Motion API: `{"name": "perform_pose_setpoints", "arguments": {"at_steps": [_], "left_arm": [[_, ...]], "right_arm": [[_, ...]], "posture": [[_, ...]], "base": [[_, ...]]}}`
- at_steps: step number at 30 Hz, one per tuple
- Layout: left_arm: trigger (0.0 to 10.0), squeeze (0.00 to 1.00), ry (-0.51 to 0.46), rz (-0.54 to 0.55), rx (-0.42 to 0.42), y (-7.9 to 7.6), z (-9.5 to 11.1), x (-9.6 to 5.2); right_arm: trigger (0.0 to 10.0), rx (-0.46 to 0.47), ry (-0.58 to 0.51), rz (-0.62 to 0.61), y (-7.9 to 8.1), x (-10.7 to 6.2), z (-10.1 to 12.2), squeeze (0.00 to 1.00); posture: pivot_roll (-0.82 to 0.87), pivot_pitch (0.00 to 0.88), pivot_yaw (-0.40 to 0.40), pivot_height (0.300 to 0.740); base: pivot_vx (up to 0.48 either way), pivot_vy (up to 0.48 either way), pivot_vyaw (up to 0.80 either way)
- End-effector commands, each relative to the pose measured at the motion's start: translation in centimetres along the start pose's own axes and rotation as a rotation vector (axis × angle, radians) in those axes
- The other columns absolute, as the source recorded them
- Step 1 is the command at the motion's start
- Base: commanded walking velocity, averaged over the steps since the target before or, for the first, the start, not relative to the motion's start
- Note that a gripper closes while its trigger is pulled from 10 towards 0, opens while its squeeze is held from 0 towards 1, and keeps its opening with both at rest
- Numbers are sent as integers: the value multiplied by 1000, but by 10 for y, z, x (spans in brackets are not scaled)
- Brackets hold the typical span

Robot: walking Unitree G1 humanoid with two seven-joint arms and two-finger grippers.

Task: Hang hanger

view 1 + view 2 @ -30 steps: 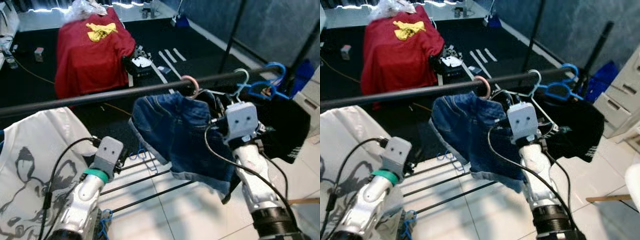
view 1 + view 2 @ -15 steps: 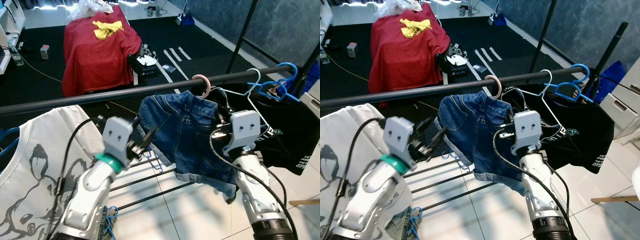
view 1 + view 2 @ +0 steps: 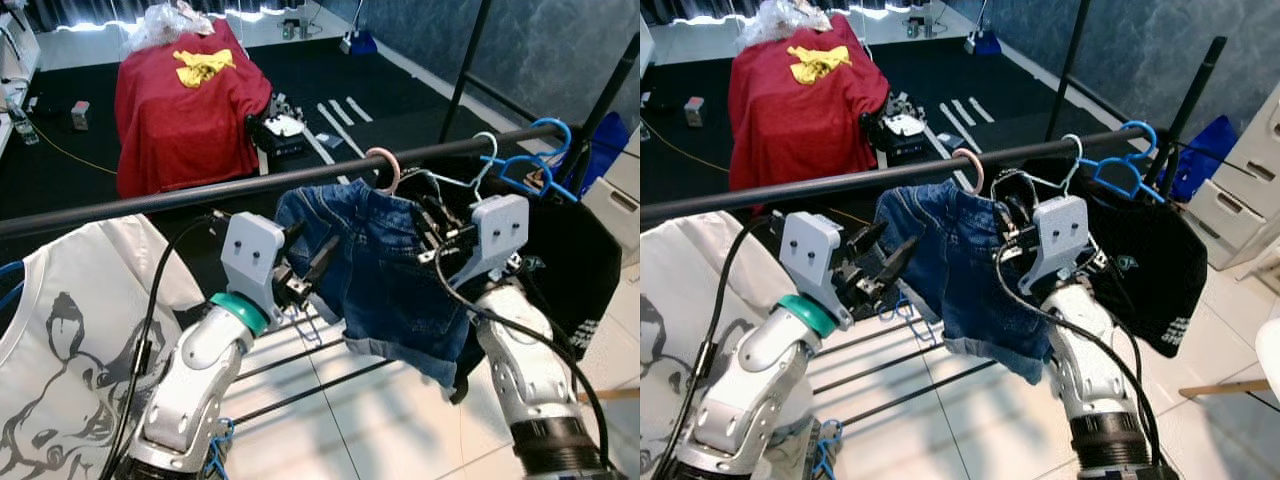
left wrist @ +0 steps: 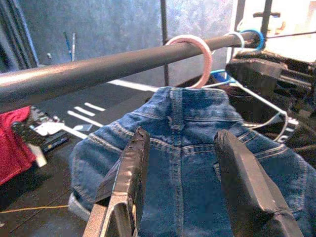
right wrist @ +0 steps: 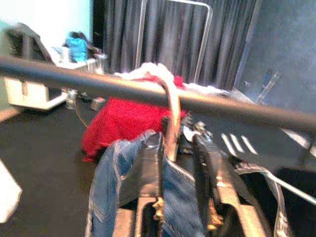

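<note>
While hooked over the rail, the hanger reads as follows
Hanger (image 3: pixel 382 170): pale pink, with a rounded hook; the hook sits over the black rail (image 3: pixel 200 194) between the white T-shirt and the black garment; its shoulders are hidden inside the shorts
Denim shorts (image 3: pixel 385 275): dark blue, waistband at the top, belt loop and seams visible in the left wrist view; they hang from the pink hanger and drape down below the rail
Right tool (image 5: pixel 175 148): raised to the rail just beside the pink hook; its two black fingers (image 5: pixel 148 163) stand to either side of the hanger's neck with the denim waistband between them; whether they grip it cannot be told, as the view is blurred
Left tool (image 4: pixel 180 190): released, fingers spread apart; it sits in front of the shorts, just below the rail, pointing at the waistband; contact with the denim cannot be confirmed
White T-shirt (image 3: pixel 60 340): hangs on the rail to the robot's left, printed with a grey drawing
Black garment (image 3: pixel 1140 270): hangs to the robot's right on a white wire hanger (image 3: pixel 1068 152), with a blue hanger (image 3: pixel 1125 160) beyond it
Red cloth (image 3: pixel 185 100): draped over an object on the dark floor behind the rail, well apart from the rack
</note>
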State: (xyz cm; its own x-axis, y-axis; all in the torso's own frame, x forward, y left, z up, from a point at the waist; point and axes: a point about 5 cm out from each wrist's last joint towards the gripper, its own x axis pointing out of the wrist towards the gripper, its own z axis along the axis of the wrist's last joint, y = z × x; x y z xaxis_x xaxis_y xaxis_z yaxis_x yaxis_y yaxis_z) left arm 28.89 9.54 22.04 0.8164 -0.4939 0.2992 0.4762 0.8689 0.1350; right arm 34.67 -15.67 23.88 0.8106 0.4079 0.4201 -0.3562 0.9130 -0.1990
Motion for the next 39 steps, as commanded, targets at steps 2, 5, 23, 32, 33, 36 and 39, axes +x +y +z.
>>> {"name": "perform_pose_setpoints", "arguments": {"at_steps": [2,5,23,32,33,36,39], "left_arm": [[10000,0,26,8,-5,0,-4,-5],[10000,0,29,10,-5,0,-4,-6],[10000,0,47,35,8,5,-1,-5],[10000,0,51,38,10,5,-1,-6],[10000,0,52,37,9,5,-1,-5],[10000,0,53,36,8,4,-1,-5],[10000,0,54,35,4,3,-1,-4]], "right_arm": [[10000,12,16,-3,-3,2,-5,1000],[10000,12,8,-8,-5,5,-3,1000],[0,196,33,124,-3,34,-4,0],[0,226,28,137,4,40,-7,0],[0,230,27,140,6,41,-7,0],[0,233,26,142,7,41,-7,0],[0,239,25,175,19,43,-9,0]], "posture": [[-60,111,59,740],[-59,111,59,740],[-36,110,62,740],[-36,113,64,740],[-38,113,64,740],[-38,113,64,740],[-46,115,61,740]], "base": [[0,0,0],[0,0,0],[0,0,0],[0,0,0],[0,0,0],[0,0,0],[0,0,0]]}}
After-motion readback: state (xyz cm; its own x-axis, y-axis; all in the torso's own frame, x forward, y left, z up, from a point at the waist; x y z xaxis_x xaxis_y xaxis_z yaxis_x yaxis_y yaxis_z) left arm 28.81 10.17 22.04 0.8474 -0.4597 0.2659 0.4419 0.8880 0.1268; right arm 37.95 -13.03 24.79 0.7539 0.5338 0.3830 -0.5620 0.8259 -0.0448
